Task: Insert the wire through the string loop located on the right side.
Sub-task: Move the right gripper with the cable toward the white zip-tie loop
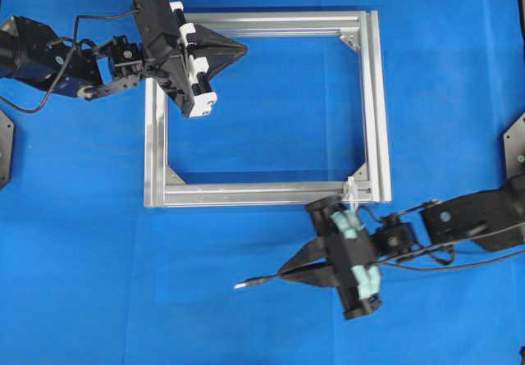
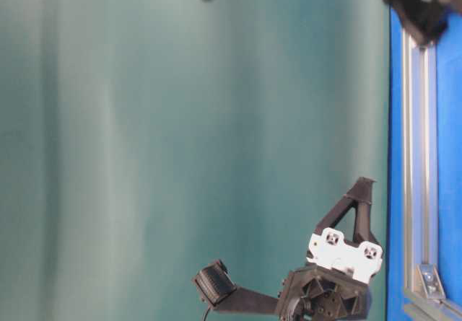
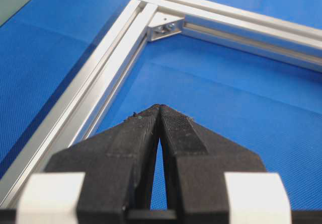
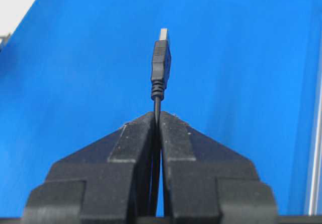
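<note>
Resting on a blue textured cloth-covered table (image 1: 82, 283), a square frame of silver extruded aluminium bars (image 1: 377, 94) is recorded, with triangular metal corner brackets inside its corners.

Item: the wire, a thin black cable ending in a black moulded plug with a small silver-grey metal tip (image 4: 161, 63). It is held in the right gripper (image 4: 157, 117), whose black triangular jaws are pinched together on the cable just behind the plug. In the right wrist view the plug stands out straight beyond the fingertips, over bare blue cloth. In the overhead view the plug tip (image 1: 244, 284) is seen outside the frame, beyond the bar nearest the right arm, pointing away from the arm's base; the right gripper (image 1: 283, 274) is set just behind it.

Item: the string loop, a tiny whitish translucent loop (image 1: 351, 191). It is seen at the frame corner nearest the right arm, just beside the right gripper's body. The plug tip is well apart from it.

Item: the left gripper (image 3: 160, 108). Its jaws are pressed together at the tips, with nothing between them. In the overhead view it (image 1: 243, 49) is positioned above the frame's far bar near the left corner. A corner bracket with two screws (image 3: 166, 26) is seen ahead of it in the left wrist view.
</note>
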Robot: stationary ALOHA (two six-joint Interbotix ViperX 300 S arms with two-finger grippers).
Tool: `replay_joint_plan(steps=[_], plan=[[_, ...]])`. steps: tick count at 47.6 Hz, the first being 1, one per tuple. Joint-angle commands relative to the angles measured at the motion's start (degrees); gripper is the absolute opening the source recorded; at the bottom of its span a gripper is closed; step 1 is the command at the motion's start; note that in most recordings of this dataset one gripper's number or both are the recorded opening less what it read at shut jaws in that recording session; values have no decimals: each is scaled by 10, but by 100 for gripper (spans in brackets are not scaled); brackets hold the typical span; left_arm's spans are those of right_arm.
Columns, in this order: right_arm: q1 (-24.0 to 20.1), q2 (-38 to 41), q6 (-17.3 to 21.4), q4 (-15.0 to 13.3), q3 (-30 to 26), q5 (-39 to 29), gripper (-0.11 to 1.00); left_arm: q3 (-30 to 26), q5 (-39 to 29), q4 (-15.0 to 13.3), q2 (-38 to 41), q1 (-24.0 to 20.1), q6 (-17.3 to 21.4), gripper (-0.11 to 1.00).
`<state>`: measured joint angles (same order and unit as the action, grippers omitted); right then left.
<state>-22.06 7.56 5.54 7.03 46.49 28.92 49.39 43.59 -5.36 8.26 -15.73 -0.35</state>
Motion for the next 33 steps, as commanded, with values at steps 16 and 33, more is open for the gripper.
replay_joint_plan(steps=[16, 33], plan=[[-24, -140, 1, 19, 147, 4, -3, -4, 11, 1, -19, 2, -1, 0], [-30, -275, 2, 21, 267, -41, -3, -3, 11, 1, -19, 2, -1, 0]])
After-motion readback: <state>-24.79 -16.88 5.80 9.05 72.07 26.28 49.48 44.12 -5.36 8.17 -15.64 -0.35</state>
